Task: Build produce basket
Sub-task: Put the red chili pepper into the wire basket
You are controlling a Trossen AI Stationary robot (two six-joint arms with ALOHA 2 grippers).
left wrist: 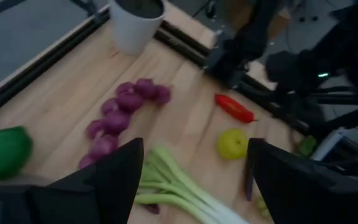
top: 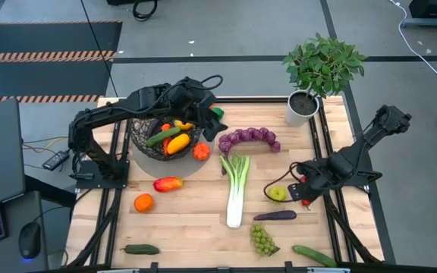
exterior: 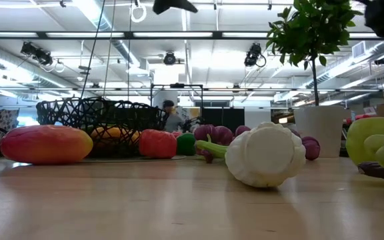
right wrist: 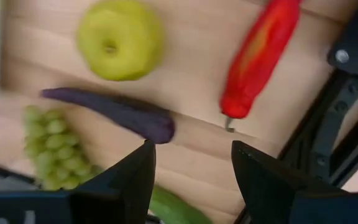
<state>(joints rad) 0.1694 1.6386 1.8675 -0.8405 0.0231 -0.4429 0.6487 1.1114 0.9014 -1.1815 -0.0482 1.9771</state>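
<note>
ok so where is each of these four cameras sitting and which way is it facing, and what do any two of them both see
High view: above the table, straight down; both arms, left gripper by the basket, right gripper near the apple.
Low view: table height, level across the leek into the room; an arm tip at the top edge.
Left wrist view: on the left arm, across the purple onions; own open fingers, right arm beyond.
Right wrist view: on the right arm, down at the chili; own open fingers.
Shared: both wrist views show apple and chili.
</note>
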